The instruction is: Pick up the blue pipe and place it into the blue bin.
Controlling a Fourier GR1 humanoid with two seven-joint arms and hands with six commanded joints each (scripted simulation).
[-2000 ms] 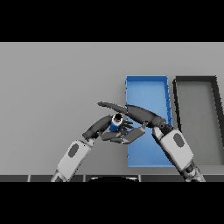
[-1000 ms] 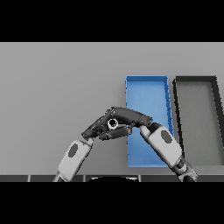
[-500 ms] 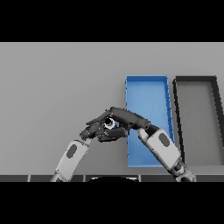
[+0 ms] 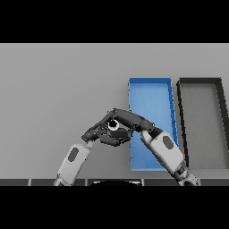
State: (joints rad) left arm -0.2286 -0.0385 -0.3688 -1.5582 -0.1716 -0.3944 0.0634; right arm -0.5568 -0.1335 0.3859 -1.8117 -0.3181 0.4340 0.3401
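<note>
The blue pipe (image 4: 113, 125) shows end-on as a pale ring with a dark hole, just left of the blue bin (image 4: 152, 96); little of its blue shows. My left hand (image 4: 99, 133) comes from the lower left and cups the pipe from below, fingers curled round it. My right hand (image 4: 130, 119) reaches in from the lower right across the bin's left wall, and its fingers curl over the top of the pipe. Both hands meet over the table, beside the bin.
A black bin (image 4: 202, 116) stands right of the blue bin, close beside it. My right forearm (image 4: 163, 150) lies across the blue bin's near right corner. Grey table (image 4: 58, 89) stretches to the left and far side.
My right hand has come left and closed over the pipe held in my left hand. The left fingers, earlier spread, now curl in. The clasped hands have hardly moved in the last half second.
</note>
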